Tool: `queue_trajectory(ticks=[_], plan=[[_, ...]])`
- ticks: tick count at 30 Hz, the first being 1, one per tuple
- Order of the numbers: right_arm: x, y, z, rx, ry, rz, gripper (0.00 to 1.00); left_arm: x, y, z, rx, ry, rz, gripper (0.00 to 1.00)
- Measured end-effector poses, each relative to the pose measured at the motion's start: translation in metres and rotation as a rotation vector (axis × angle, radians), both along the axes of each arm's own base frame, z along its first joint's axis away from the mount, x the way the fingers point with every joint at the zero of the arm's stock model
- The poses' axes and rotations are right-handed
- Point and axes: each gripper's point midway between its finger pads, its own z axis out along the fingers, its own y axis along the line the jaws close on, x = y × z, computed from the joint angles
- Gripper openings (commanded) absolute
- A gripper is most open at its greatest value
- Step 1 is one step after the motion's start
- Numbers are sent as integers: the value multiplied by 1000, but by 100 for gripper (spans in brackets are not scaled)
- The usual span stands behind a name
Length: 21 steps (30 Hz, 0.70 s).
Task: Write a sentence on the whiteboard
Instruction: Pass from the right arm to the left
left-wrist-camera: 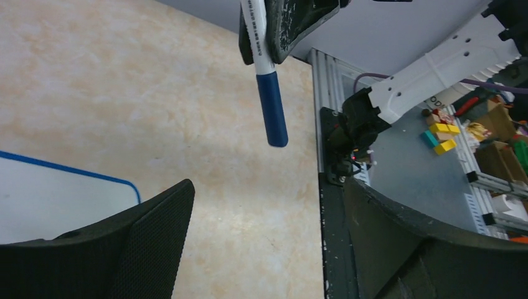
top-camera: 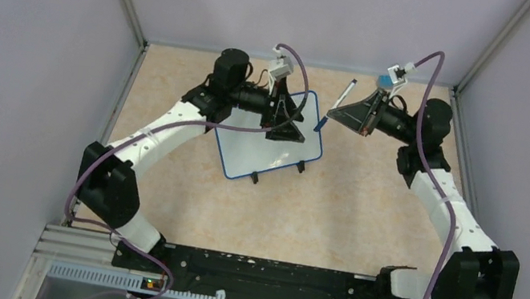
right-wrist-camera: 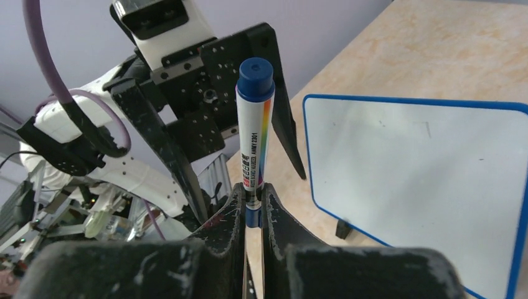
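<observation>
Whiteboard blank on table, light, stiff, liable to slide; best steadied by blue frame edge; left gripper fingers apart above far corner; right gripper clamped on capped marker beside it.

the right gripper clasps a blue-capped marker just beside the whiteboard.

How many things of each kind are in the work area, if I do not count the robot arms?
Whiteboard: 1
Marker: 1
Blue block: 1
Total: 3
</observation>
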Motion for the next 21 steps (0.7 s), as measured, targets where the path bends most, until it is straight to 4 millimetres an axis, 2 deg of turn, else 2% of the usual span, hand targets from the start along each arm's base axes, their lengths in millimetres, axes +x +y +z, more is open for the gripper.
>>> queue_trajectory(ticks=[5,11,16,20,21], plan=[[-8,16,0,12,13,24,0,-18,-16,-15,-17,77,-67,78],[-15,31,-1,15,16,45,0,-17,-25,-14,-44,107,-76,59],[-17,37,-2,11,18,48,0,-18,-32,-13,-59,117,-89,36],[-12,36,-5,3,20,23,0,-20,-34,-13,-63,114,-96,8],[-12,36,-6,0,18,21,3,-19,-34,-13,-61,115,-92,2]])
